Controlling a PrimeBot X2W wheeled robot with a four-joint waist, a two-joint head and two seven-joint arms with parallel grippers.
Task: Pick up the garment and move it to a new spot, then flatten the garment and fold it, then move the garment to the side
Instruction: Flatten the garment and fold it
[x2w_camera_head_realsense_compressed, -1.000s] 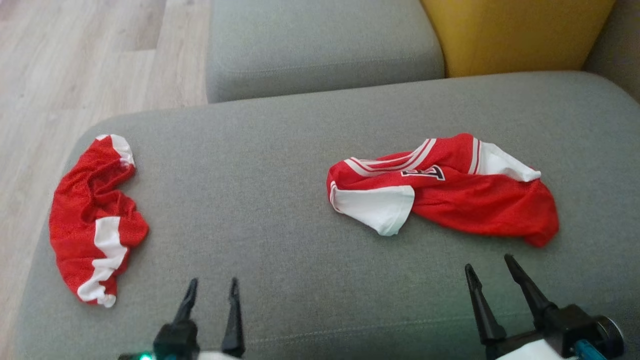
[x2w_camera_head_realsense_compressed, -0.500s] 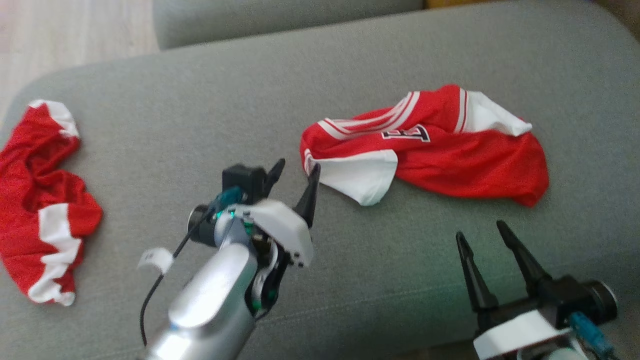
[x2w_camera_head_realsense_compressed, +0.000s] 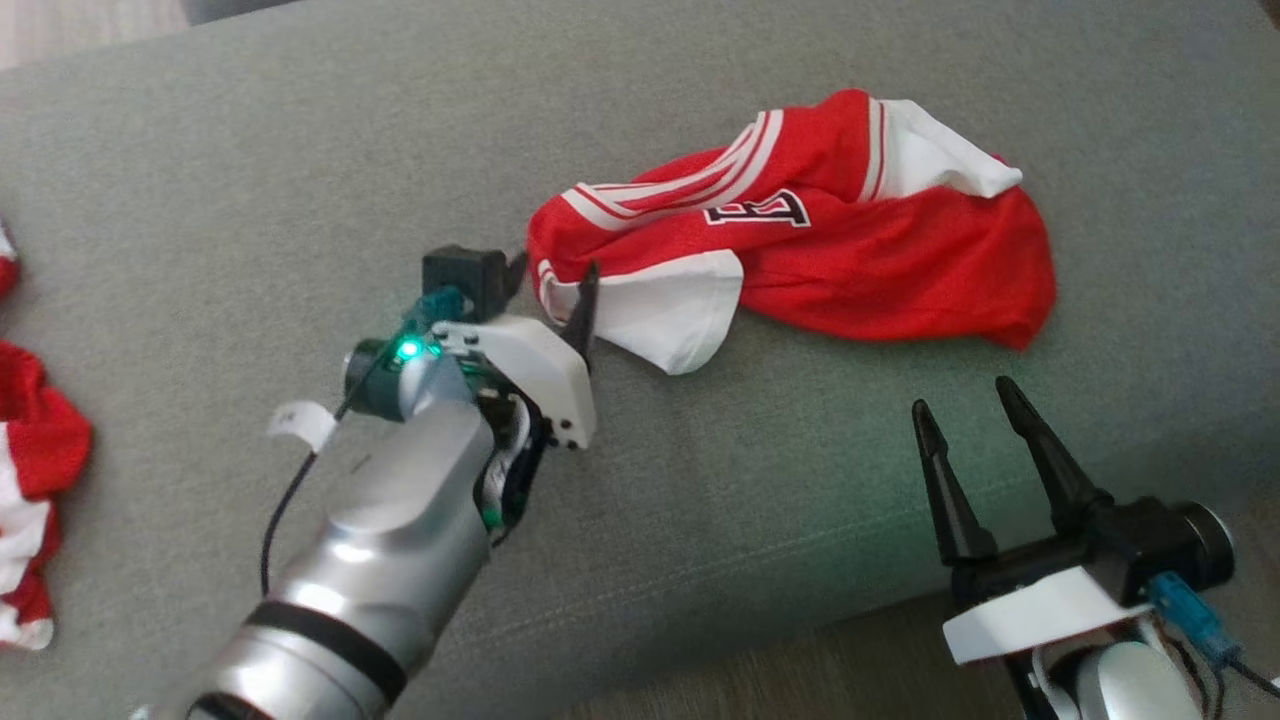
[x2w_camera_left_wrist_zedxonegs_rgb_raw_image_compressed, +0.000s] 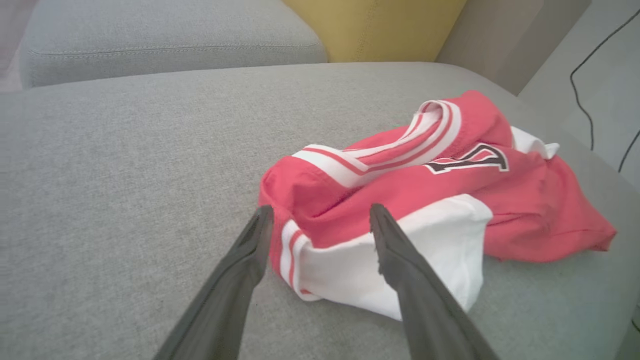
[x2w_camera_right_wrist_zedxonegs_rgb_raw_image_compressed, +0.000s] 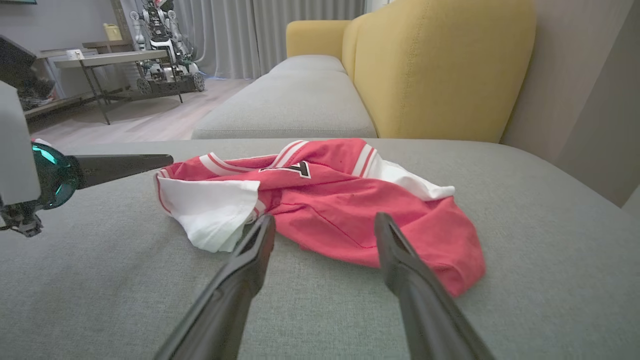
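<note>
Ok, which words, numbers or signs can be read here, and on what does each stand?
Red jersey: one black, white-edged character, distorted by folds; cannot be read surely.
White tag on a dark cable: too small to read.
Nothing else is readable.
</note>
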